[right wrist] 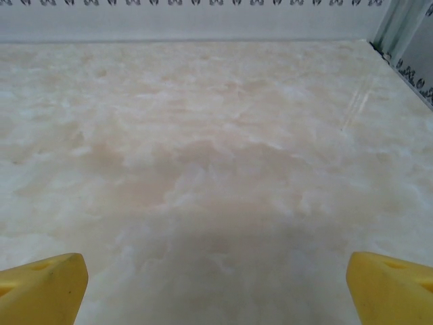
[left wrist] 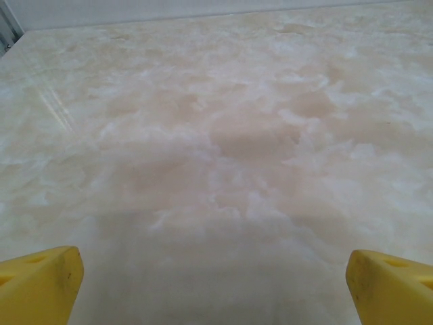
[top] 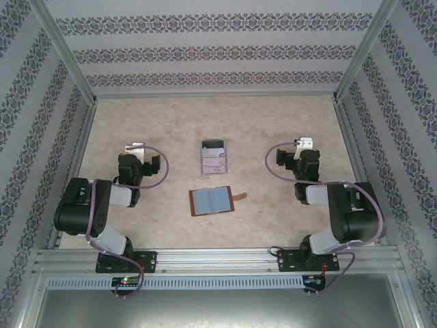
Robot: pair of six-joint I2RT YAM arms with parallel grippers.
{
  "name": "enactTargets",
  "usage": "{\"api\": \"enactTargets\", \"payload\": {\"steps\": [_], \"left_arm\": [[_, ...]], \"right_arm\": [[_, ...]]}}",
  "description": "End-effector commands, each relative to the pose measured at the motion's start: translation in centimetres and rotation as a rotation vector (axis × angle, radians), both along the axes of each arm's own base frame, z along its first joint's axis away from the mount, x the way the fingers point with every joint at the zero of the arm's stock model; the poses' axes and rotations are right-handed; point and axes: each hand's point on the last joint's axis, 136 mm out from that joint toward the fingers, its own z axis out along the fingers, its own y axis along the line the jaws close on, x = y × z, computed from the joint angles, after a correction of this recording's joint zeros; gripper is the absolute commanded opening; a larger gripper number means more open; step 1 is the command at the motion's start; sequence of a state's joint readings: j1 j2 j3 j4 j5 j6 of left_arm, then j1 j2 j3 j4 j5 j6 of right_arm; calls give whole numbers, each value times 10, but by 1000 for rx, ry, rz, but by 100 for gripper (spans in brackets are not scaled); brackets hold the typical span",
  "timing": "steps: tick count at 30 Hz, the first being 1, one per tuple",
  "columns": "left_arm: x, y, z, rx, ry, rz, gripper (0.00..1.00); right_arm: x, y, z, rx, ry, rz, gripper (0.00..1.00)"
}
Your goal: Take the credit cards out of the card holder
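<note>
Brown card holder [top: 212,201] lies unfolded, pockets exposed for picking; left gripper [top: 136,147] at 10 o'clock, right gripper [top: 302,143] at 2, both released.

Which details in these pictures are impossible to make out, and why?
- card holder, top view: too small to tell what its pockets hold.
- clear rack, top view: number and print of the cards in it too small.
- left gripper and right gripper, wrist views: fingers cut off by the bottom edge.

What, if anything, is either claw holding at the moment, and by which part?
Nothing is held: the left claw and the right claw both stand open above the table, apart from the wallet.
</note>
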State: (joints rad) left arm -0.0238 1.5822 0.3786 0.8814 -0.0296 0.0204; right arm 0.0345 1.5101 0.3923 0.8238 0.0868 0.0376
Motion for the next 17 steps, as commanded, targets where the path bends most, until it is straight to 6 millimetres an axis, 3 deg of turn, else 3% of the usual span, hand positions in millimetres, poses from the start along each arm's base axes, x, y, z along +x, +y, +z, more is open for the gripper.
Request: {"api": "enactTargets", "payload": {"steps": [1, 7, 14, 17], "left_arm": [[8, 5, 13, -20, -55, 15, 100], [5, -10, 15, -20, -73, -74, 100], [5, -10, 15, -20, -72, -75, 100], [5, -10, 15, -20, -72, -74, 100]], "right_arm": [[4, 2, 13, -4, -63, 23, 98], [4, 1, 13, 4, -56, 26, 98], [5, 3, 12, 2, -51, 35, 98], [-9, 1, 12, -4, -90, 24, 98]]}}
